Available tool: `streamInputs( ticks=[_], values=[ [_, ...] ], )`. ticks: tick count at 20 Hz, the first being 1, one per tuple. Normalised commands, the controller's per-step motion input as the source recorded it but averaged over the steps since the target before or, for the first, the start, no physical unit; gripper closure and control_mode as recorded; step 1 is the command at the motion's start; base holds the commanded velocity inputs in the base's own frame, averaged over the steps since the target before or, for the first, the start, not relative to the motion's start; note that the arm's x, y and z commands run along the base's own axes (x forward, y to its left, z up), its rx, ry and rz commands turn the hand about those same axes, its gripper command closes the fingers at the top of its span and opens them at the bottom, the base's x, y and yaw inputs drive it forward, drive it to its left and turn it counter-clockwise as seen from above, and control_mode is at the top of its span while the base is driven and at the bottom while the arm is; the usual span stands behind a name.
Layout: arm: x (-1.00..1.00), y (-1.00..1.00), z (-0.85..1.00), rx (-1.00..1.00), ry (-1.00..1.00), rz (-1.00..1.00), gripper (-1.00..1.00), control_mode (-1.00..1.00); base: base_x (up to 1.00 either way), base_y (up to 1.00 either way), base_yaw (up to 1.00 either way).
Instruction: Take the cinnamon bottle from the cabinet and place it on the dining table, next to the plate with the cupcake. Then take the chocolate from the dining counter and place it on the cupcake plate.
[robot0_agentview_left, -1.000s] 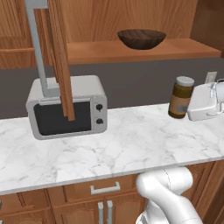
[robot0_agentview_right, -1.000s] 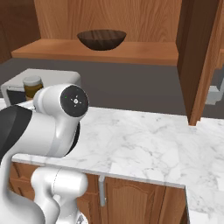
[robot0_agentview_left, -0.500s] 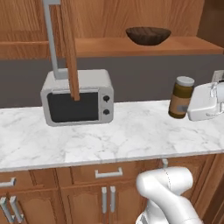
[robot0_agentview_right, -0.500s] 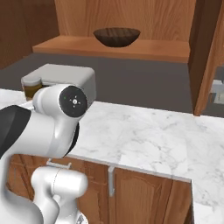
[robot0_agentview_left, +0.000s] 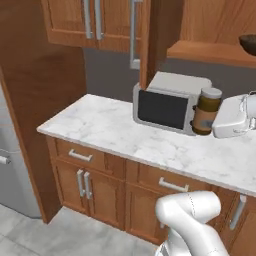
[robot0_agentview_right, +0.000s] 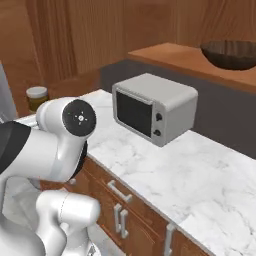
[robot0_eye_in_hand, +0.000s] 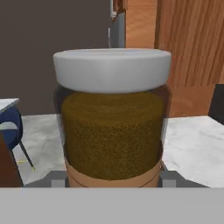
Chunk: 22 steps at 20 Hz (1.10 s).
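**Cinnamon in transit, base turning past the counter**

Marble counter (robot0_agentview_left: 110, 131) spanning left to right, wood cabinets (robot0_agentview_left: 95, 22) above, open cabinet door (robot0_agentview_left: 146, 40) hanging over the microwave (robot0_agentview_left: 167, 104). Dark bowl (robot0_agentview_right: 231, 54) on the far shelf, upper right.

Cinnamon bottle (robot0_agentview_left: 206, 111) upright, carried at the right of the left base view, well in front of the microwave's right end. Gripper (robot0_agentview_left: 235, 116) pinching it low on the body; fingers (robot0_eye_in_hand: 171, 178) pressed to both sides of the label band, no gap visible.

Risks, as judged:
- Bottle well clear of microwave and door edge; unlikely to clip during base turn.
- Low grip on a tall bottle; possible tilt or slip under fast acceleration.
- Dining table, plate, chocolate still to locate.
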Motion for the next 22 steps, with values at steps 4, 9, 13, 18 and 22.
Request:
streamInputs(
  ticks=[4,9,13,18,22],
  values=[
    [0.00,0.00,0.00,0.00,0.00,0.00,1.00,1.00,-0.08,0.00,1.00],
    [0.00,0.00,0.00,0.00,0.00,0.00,1.00,1.00,-0.05,0.00,1.00],
    [0.00,0.00,0.00,0.00,0.00,0.00,1.00,1.00,-0.05,0.00,1.00],
    [0.00,0.00,0.00,0.00,0.00,0.00,1.00,1.00,-0.04,0.00,1.00],
    [0.00,0.00,0.00,0.00,0.00,0.00,1.00,1.00,-0.04,0.00,1.00]
  ],
)
